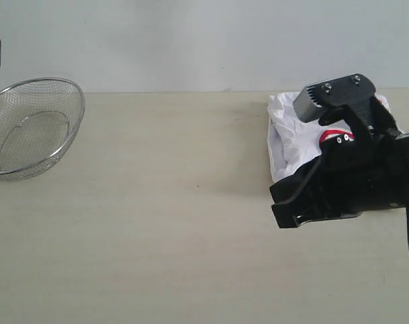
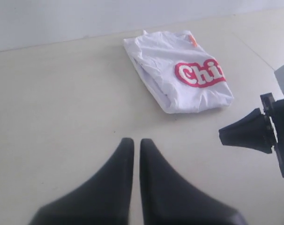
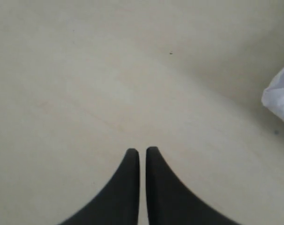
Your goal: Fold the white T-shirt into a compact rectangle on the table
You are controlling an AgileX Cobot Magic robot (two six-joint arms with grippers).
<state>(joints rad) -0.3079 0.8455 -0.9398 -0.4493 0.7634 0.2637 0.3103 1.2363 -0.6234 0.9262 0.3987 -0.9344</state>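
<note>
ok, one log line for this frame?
white T-shirt: folded rectangle on table | left gripper: jaws shut, empty | right gripper: jaws shut, empty | neither touches shirt

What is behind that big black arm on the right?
A folded white T-shirt on the table. The arm covers much of it here; the left wrist view shows red lettering starting "Chi", the rest unseen.
</note>
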